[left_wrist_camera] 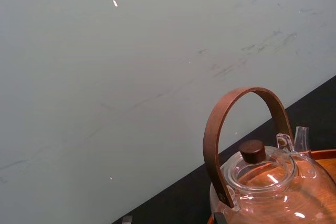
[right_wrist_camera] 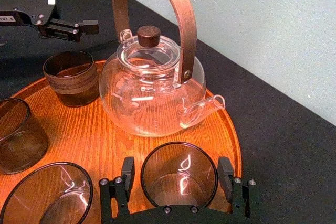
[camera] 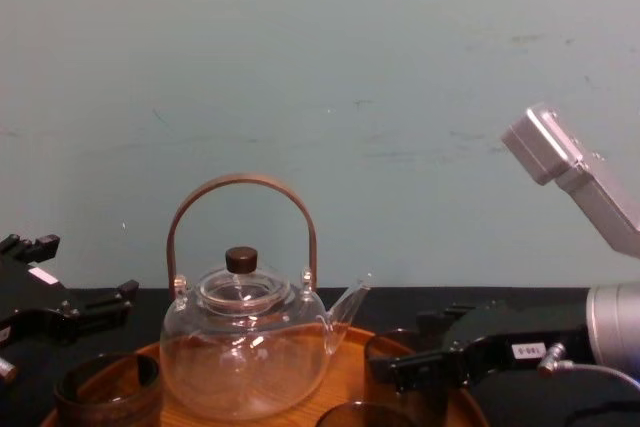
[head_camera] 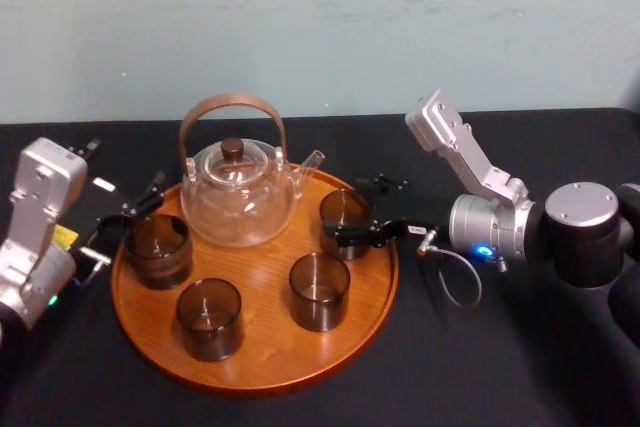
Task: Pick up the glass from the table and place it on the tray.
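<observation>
The glass stands upright on the tray, at the tray's right side, just near of the glass teapot's spout. The right pincer reaches in from the right and straddles it. The pincer is open, with one finger a sliver clear of the glass wall and the other right against it or nearly so. The glass sits squarely between the two fingers, its base on the wood.

Three more dark glasses share the tray: one at the far left, and two nearer, left and right. The left pincer is also open. It hangs over the tray's left rim, just beside the far-left glass. The tray rests on the black counter.
</observation>
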Robot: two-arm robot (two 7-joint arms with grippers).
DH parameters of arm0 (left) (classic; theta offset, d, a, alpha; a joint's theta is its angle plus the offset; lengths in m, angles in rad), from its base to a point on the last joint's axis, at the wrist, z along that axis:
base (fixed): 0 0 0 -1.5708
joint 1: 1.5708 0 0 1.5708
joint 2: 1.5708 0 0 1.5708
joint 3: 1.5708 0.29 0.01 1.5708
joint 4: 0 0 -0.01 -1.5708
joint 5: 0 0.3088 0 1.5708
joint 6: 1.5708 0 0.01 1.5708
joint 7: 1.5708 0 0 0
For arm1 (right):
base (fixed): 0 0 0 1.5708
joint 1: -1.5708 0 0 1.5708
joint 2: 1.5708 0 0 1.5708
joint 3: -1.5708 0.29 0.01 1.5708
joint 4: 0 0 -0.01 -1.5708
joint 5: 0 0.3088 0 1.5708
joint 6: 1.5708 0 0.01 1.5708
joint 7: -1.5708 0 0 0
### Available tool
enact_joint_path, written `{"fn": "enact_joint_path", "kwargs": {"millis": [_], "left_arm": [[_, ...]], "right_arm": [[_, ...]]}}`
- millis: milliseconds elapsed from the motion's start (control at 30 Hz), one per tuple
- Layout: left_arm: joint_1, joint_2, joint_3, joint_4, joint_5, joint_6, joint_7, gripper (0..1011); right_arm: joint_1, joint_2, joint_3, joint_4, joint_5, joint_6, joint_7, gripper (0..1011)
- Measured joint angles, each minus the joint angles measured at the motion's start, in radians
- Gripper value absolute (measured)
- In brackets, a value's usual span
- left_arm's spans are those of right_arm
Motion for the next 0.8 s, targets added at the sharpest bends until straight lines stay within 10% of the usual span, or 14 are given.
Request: {"fn": "enact_joint_path", "kwargs": {"millis": [800], "left_arm": [[0.0,0.0,0.0,0.0,0.0,0.0,0.0,1001]], "right_arm": [[-0.008,0.011,0.008,-0.012,0.012,0.0,0.012,1002]]}}
